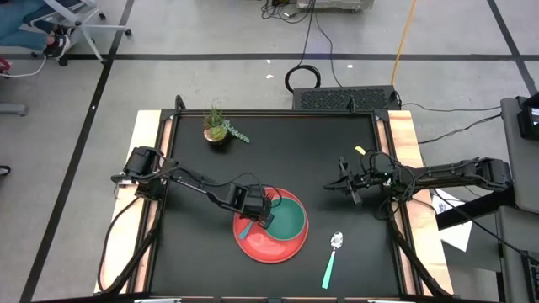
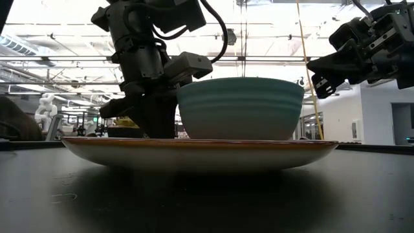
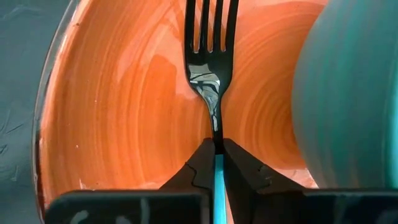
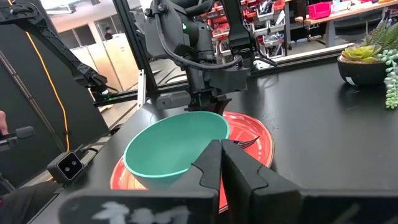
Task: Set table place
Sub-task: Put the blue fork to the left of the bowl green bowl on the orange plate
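Note:
A red plate [image 1: 263,244] lies on the black table [image 1: 194,252] near its front edge, and a teal bowl [image 1: 289,219] stands on the plate's right half. My left gripper [image 1: 253,208] is over the plate's left part, shut on a fork [image 3: 211,81] with a light-teal handle. A spoon [image 1: 333,257] with a light-teal handle lies flat on the table, right of the plate. My right gripper [image 1: 348,187] is shut and empty, above the table at its right side; its shut fingers show in the right wrist view [image 4: 222,163]. My left gripper pinches the fork between its two fingers where the teal handle meets the metal neck [image 3: 217,149]. The fingers come from above, slanting in from the table's left. The tines [image 3: 211,25] reach out over the plate beside the bowl; whether they touch the plate cannot be told.
A small potted plant [image 1: 219,128] stands at the table's far left. Pale wooden strips [image 1: 404,135] run along both short sides. Bare black top lies between plate and plant, and left of the plate.

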